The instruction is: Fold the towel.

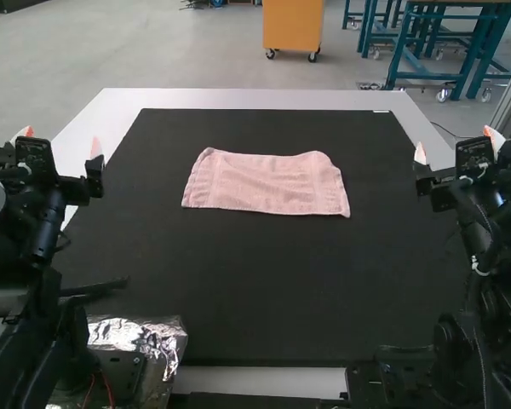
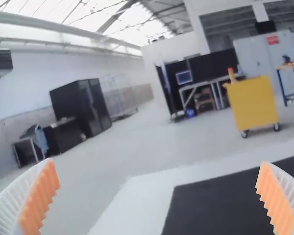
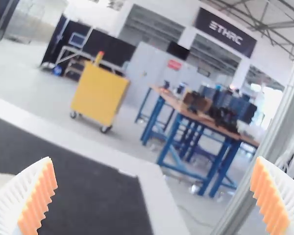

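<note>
Your pink towel [image 1: 268,183] lies flat, slightly rumpled, as a wide, short rectangle on the far half of the black mat [image 1: 264,290], around its middle from left to right. Mat surrounds it on every side, framed by the white tabletop [image 1: 255,99]. Your left gripper [image 1: 61,141] is well apart from the towel on its left, with its ribbed fingers spread wide. Your right gripper [image 1: 456,146] is well apart on the right, its fingers also spread. At the near left, just beside your left arm's base, a crinkled silver foil covering [image 1: 157,336] takes up the mat's near-left corner.
</note>
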